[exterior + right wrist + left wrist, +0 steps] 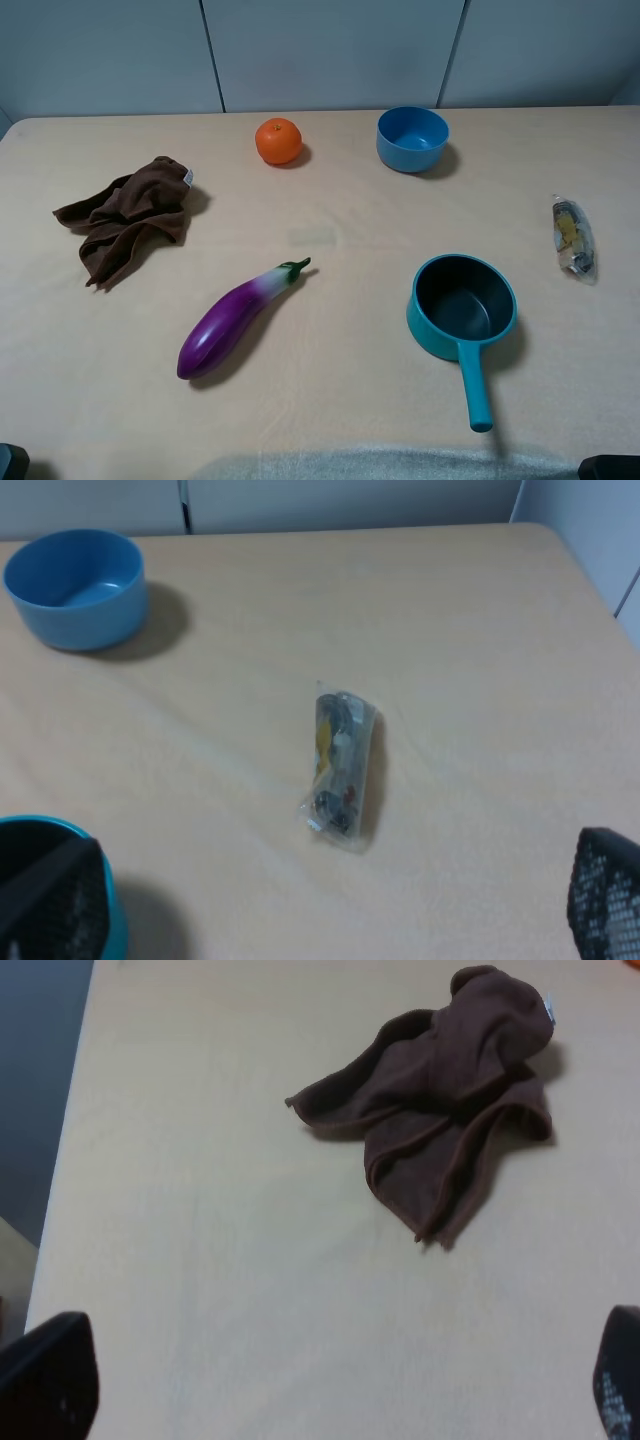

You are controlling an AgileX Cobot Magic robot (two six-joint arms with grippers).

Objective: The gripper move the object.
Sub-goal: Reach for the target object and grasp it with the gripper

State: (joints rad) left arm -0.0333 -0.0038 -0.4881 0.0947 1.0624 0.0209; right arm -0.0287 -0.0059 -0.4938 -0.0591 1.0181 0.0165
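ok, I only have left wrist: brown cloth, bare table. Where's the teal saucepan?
Observer: Exterior high shows the saucepan upright, to the right of the eggplant, with its handle pointing at the front edge.
Operator: Anything inside?
Observer: No, the dark inside is empty.
Operator: Held yet?
Observer: No. In the right wrist view the right end effector is open with nothing between its fingers. The saucepan rim shows behind one finger.

Nothing legible anywhere. On the brown cloth (pixel 440 1090), a small white tag (pixel 549 1010), too blurred to read (no letters made out). Far right of the cloth, a clear packet (pixel 340 765) with yellow and dark print, unreadable.
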